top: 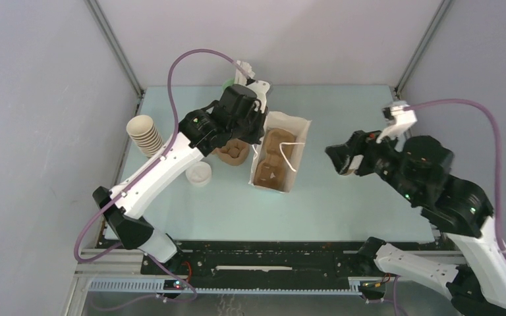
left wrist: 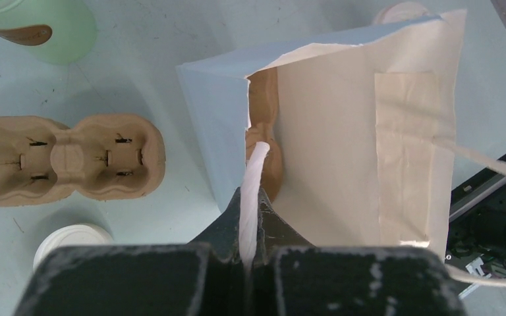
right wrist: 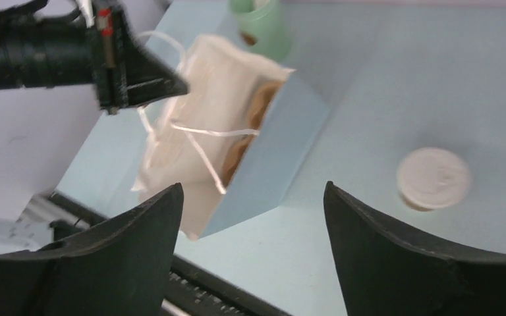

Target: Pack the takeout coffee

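The left gripper [left wrist: 251,210] is clamped on the white twisted handle [left wrist: 255,171] of the paper bag [left wrist: 211,112]. The bag stands open straight ahead of its fingers, with a moulded pulp carrier [top: 271,161] lying inside. Off to the left in this gripper's camera, a second carrier [left wrist: 66,158] sits on the table [top: 342,204]. A mint-green cup [left wrist: 53,26] is beyond it and a white lid [top: 199,174] lies back toward the wrist. A stack of brown cups [top: 146,135] stands beside the forearm.

The right gripper [right wrist: 253,191] hangs with its fingers spread wide and nothing between them. The bag's blue wall fills the space ahead of them.

The takeout coffee [right wrist: 433,178] stands upright on the table beyond this gripper's right-hand finger, apart from the bag and outside it. It is a short brown cup, mostly covered by its round white lid. From overhead the gripper hides it almost wholly.
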Robot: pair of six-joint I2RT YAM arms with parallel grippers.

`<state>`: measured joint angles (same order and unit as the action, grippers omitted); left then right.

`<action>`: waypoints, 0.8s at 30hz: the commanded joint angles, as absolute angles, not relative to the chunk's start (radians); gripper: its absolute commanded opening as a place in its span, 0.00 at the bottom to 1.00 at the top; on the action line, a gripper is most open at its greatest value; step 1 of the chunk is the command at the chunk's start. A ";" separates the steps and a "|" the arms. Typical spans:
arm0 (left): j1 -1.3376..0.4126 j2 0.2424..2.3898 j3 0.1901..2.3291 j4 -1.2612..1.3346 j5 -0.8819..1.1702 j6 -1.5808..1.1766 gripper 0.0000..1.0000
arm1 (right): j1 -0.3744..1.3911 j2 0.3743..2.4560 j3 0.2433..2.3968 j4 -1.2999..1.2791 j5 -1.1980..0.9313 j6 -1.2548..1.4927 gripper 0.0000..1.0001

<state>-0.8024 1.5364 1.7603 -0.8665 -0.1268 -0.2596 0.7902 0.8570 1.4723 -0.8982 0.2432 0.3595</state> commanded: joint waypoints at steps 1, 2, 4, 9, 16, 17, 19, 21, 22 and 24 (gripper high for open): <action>-0.800 1.520 1.788 -0.858 -0.108 -0.234 0.00 | 0.773 0.818 1.500 -0.974 0.508 0.235 0.90; -0.799 1.518 1.784 -0.857 -0.103 -0.236 0.00 | 0.759 0.822 1.484 -0.972 0.552 0.227 0.93; -0.800 1.516 1.776 -0.856 -0.104 -0.238 0.00 | 0.697 0.843 1.465 -0.971 0.570 0.215 0.96; -0.791 1.513 1.764 -0.860 -0.091 -0.257 0.00 | 0.353 0.922 1.380 -0.920 0.287 0.233 1.00; -0.784 1.501 1.749 -0.855 -0.057 -0.262 0.00 | 0.107 1.115 1.279 -0.840 -0.026 0.233 1.00; -0.784 1.495 1.742 -0.848 -0.048 -0.263 0.00 | 0.106 1.147 1.278 -0.841 -0.021 0.223 1.00; -0.783 1.485 1.725 -0.835 -0.030 -0.264 0.00 | 0.099 1.208 1.285 -0.847 -0.029 0.217 1.00; -0.782 1.475 1.706 -0.822 -0.016 -0.265 0.00 | 0.094 1.255 1.289 -0.850 -0.039 0.224 1.00; -0.782 1.469 1.696 -0.814 -0.010 -0.267 0.00 | 0.094 1.279 1.290 -0.850 -0.041 0.227 1.00; -0.783 1.461 1.671 -0.802 0.005 -0.267 0.00 | 0.094 1.331 1.293 -0.858 -0.035 0.228 1.00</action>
